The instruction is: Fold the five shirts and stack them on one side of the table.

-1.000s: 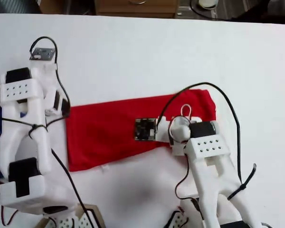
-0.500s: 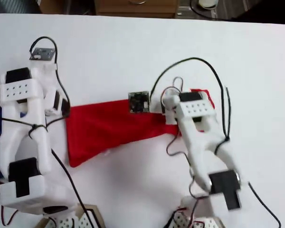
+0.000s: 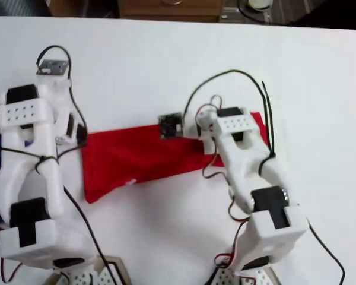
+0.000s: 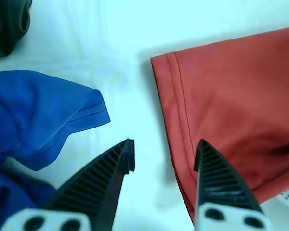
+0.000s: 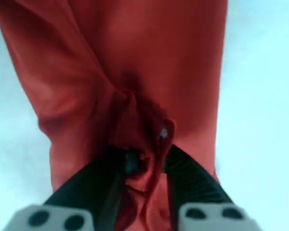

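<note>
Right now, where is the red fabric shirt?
In the high view the red fabric shirt stretches across the middle: the right hand pinches its right end, the open left hand sits at its left hem, near a blue fabric shirt.

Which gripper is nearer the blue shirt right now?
Left. The left gripper hangs open just beside the blue shirt, between it and the red shirt; the right gripper is pinching the red shirt's far end.

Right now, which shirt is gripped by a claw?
The red shirt: the right claw is shut on a bunched fold of it. The blue shirt lies loose beside the open left claw.
</note>
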